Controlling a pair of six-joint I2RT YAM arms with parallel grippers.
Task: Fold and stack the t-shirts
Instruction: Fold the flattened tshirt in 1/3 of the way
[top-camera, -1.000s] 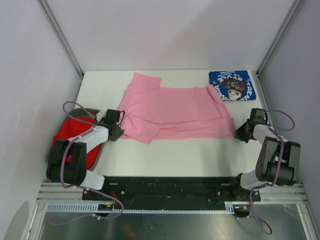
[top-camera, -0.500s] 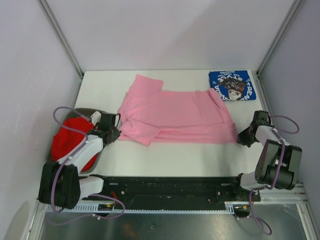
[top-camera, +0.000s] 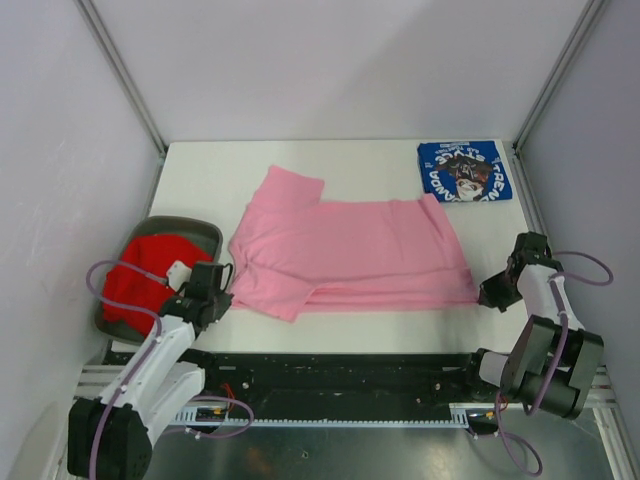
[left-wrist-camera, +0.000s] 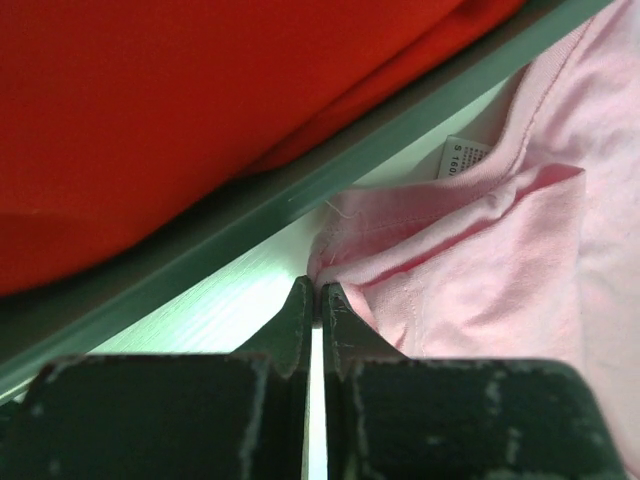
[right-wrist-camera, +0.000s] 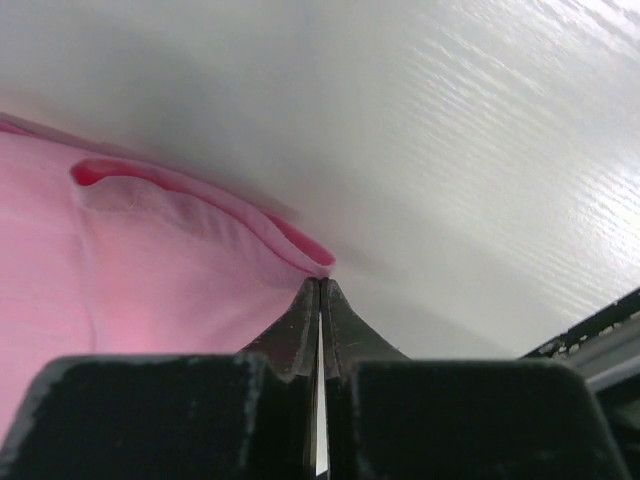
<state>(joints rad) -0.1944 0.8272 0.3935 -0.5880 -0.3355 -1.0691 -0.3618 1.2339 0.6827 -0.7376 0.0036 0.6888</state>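
Grippers both pinched fast on cloth. Overhead: left gripper (top-camera: 213, 292) grips the pink t-shirt (top-camera: 350, 250) by its shoulder near the collar beside the grey bin (top-camera: 190, 226). Right gripper (top-camera: 492, 294) grips the hem corner near the table's (top-camera: 350, 165) right edge. Forearms low, splayed outward. Blue t-shirt (top-camera: 463, 170) folded at the far right corner, red t-shirt (top-camera: 140, 280) in the bin. Left wrist: tips shut on a pink shoulder fold. Right wrist: likewise, doubled hem. Likely squaring the shirt to fold; next needs a release.
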